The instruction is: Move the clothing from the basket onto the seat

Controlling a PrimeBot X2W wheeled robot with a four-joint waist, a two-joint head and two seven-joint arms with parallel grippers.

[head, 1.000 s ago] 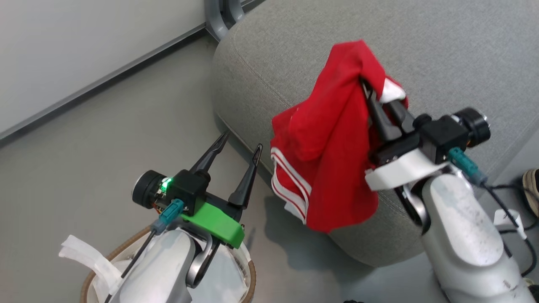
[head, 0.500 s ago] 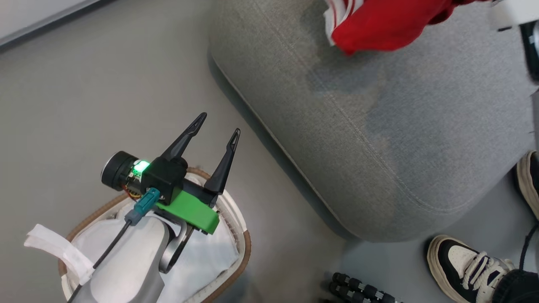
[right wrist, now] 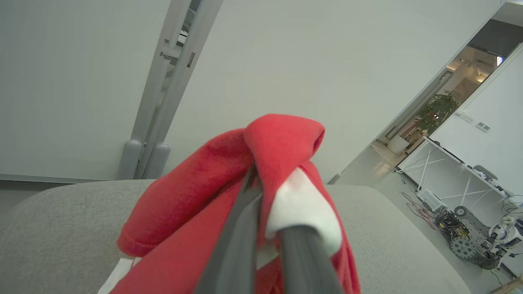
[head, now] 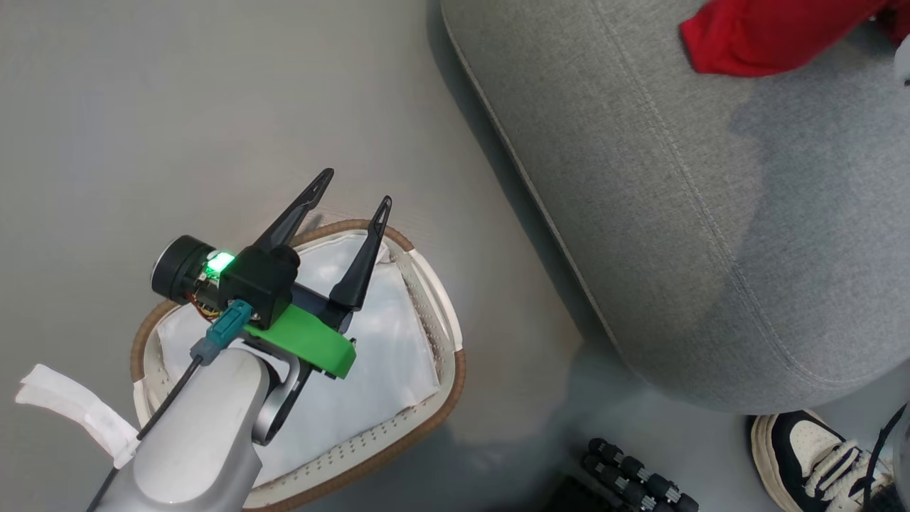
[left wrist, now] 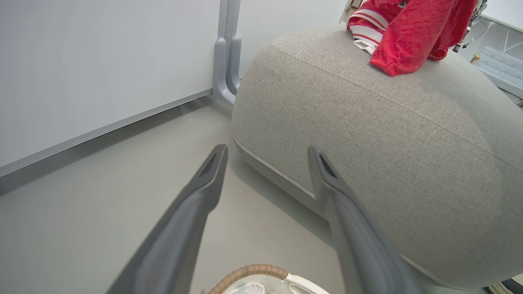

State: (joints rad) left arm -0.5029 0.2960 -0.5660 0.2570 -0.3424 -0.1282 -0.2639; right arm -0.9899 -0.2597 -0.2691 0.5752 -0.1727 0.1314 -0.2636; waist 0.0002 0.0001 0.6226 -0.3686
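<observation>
Held the left gripper above the basket, its two dark fingers spread wide with nothing between them, pale forearm slanting up over the basket's near side. Pinched the right gripper tight on the clothing, well apart from the basket.

We're in a robotics lab, office-style. Right wrist view: small wheeled robot at 4 o'clock, loose cables on the floor beside it, white desk at 3, plain partition walls, grey floor.
</observation>
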